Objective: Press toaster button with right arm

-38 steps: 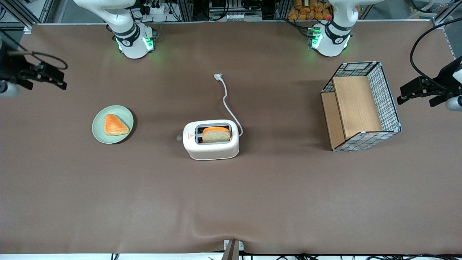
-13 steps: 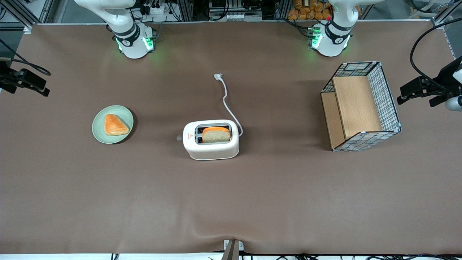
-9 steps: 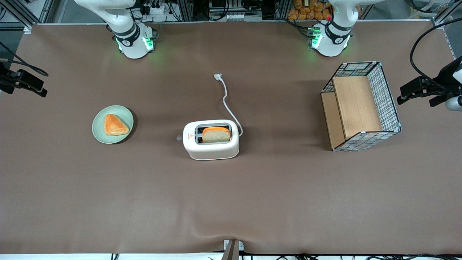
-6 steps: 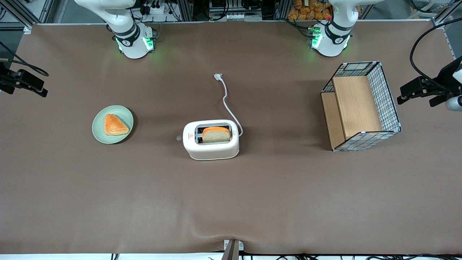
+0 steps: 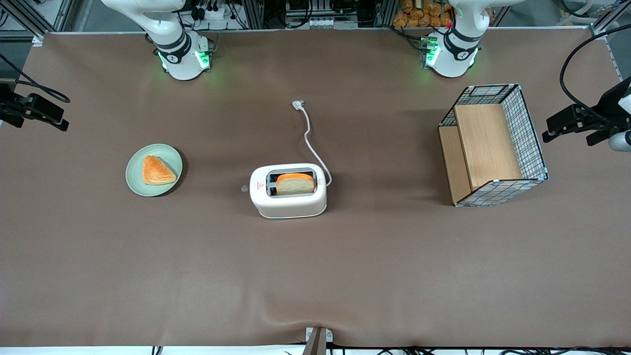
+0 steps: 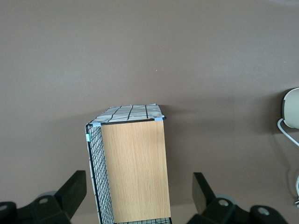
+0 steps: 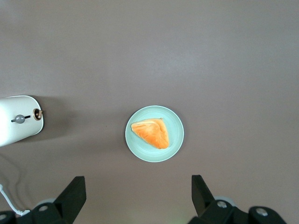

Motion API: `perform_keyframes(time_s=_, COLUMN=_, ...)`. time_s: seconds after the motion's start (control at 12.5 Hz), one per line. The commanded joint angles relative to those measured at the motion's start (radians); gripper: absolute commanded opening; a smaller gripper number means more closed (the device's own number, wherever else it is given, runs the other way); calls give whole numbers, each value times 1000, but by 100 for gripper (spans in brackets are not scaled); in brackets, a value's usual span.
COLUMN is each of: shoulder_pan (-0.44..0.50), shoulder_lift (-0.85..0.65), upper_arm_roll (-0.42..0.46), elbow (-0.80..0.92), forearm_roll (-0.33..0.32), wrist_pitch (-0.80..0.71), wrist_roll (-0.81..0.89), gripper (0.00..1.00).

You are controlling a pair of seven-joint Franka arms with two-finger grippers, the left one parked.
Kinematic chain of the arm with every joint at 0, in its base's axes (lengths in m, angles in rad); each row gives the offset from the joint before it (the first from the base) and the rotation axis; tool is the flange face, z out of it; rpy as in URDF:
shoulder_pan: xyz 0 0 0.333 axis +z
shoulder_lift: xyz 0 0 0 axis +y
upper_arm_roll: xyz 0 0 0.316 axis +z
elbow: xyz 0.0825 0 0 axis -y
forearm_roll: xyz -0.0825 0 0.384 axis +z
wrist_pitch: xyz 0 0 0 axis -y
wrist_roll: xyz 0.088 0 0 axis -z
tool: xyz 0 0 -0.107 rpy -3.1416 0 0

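Observation:
The white toaster (image 5: 288, 201) stands mid-table with a bread slice (image 5: 295, 184) in one slot. Its button (image 5: 244, 188), a tiny grey knob, sticks out of the short end by the red triangle mark. The right wrist view shows that end of the toaster (image 7: 18, 122) and the button (image 7: 19, 119). The right arm's gripper (image 5: 47, 114) hangs high at the working arm's end of the table, well away from the toaster. It hangs over the table beside the plate. In the right wrist view the gripper (image 7: 138, 189) is open, with nothing between its fingers (image 7: 74, 191).
A pale green plate (image 5: 138, 183) (image 7: 175, 140) holding an orange pastry (image 5: 157, 170) lies between gripper and toaster. The white cord (image 5: 310, 140) runs from the toaster to a plug (image 5: 297, 104). A wire basket (image 5: 532, 133) (image 6: 96, 186) with wooden panels sits toward the parked arm's end.
Since three seconds ago the gripper has drawn outward toward the working arm's end of the table. Over the last half second it has edged slightly back. Toaster and bread have not moved.

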Motion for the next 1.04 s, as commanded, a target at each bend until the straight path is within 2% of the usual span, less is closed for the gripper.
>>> perform_keyframes(time_s=0.0, shoulder_pan=-14, shoulder_lift=-5, upper_arm_roll=3, elbow=5, forearm_roll=23, wrist_pitch=-11, wrist_roll=-10, gripper=100)
perform_keyframes(time_s=0.96, shoulder_pan=-5, shoulder_lift=-5, upper_arm_roll=6, elbow=8, forearm_roll=23, wrist_pitch=-4, wrist_roll=-11, gripper=100)
